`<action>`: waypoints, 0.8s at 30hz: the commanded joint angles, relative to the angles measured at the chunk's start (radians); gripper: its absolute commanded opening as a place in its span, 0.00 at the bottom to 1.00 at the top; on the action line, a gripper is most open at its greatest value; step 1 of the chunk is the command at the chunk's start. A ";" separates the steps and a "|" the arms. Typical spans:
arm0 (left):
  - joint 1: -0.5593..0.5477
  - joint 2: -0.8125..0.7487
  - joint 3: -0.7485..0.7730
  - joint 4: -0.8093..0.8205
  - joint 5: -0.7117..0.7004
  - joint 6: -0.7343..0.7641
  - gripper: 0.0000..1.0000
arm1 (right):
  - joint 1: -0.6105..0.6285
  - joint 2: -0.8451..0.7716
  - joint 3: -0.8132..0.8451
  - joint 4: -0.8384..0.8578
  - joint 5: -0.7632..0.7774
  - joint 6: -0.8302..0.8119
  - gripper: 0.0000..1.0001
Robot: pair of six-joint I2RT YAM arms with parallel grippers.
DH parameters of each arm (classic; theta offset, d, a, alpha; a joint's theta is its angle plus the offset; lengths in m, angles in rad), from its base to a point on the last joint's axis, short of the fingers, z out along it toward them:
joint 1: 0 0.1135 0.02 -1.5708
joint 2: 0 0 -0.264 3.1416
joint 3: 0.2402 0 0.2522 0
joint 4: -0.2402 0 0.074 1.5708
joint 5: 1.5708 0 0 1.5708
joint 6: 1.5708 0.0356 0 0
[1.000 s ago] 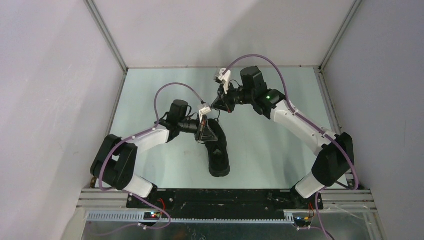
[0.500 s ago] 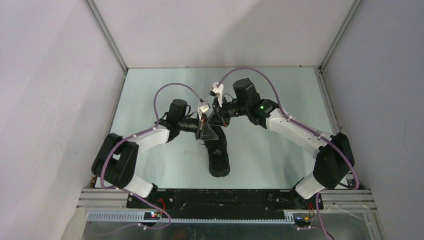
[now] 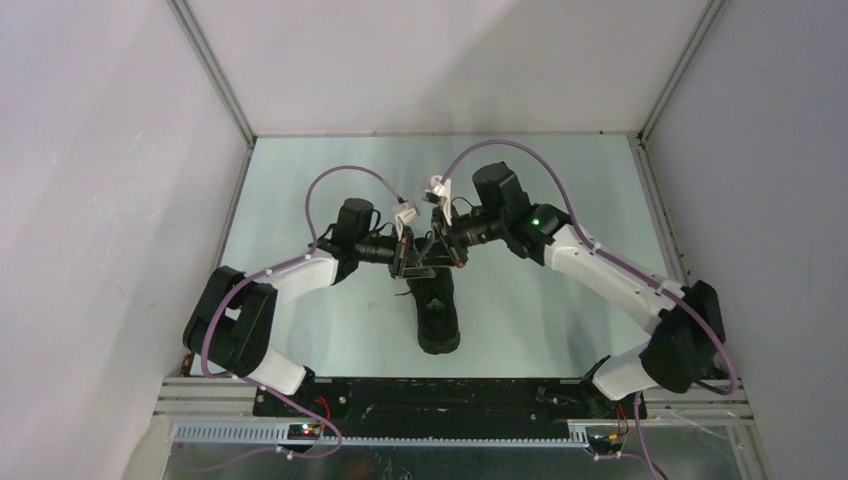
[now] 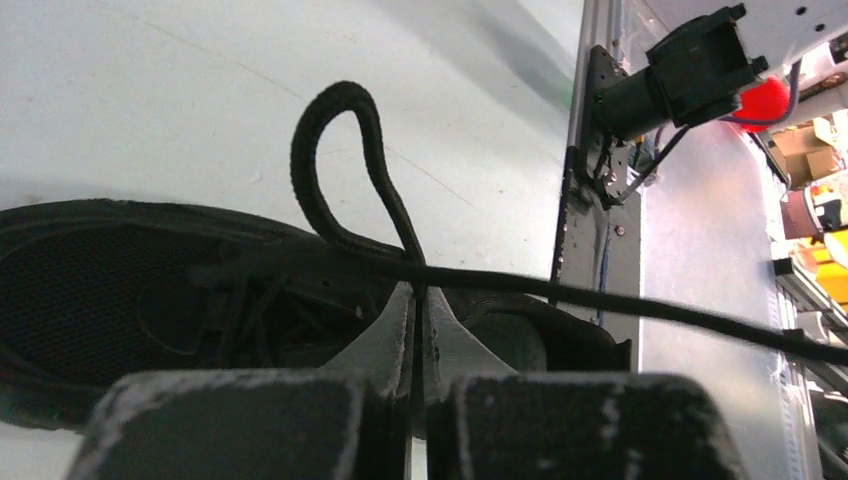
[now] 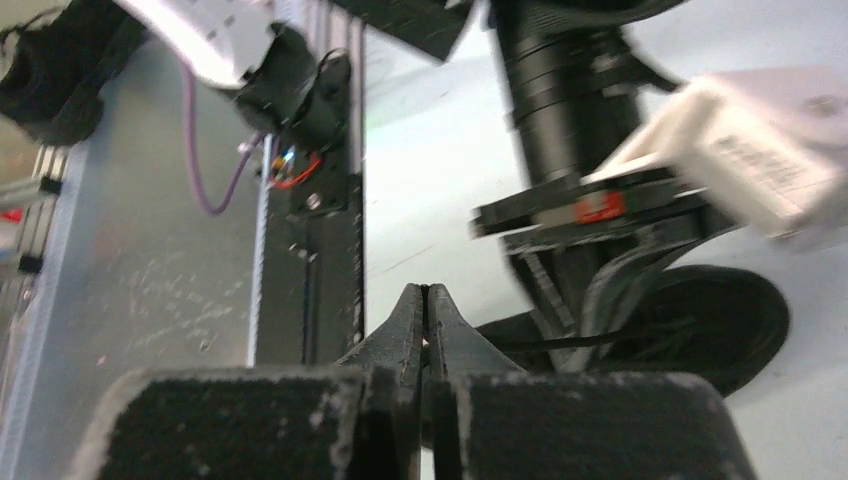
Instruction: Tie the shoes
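Left tool [image 4: 418, 310] pinches a lace loop [image 4: 318, 150] above the shoe [image 4: 80, 275]; right tool [image 5: 425, 305] pinches the other lace [image 5: 545, 343], maybe to wrap it.

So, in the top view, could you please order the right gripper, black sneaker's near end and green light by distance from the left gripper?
1. Right gripper, just beside it.
2. Black lace-up sneaker, its near end, lower in view.
3. Small green light, farther right on the right arm.
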 commanded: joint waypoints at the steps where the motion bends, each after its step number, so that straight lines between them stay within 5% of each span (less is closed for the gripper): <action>1: 0.018 -0.035 -0.006 -0.013 -0.061 0.023 0.00 | 0.024 -0.143 -0.021 -0.229 -0.094 -0.169 0.00; 24: 0.023 -0.079 0.003 -0.123 -0.161 0.110 0.00 | 0.067 -0.346 -0.160 -0.598 -0.051 -0.608 0.00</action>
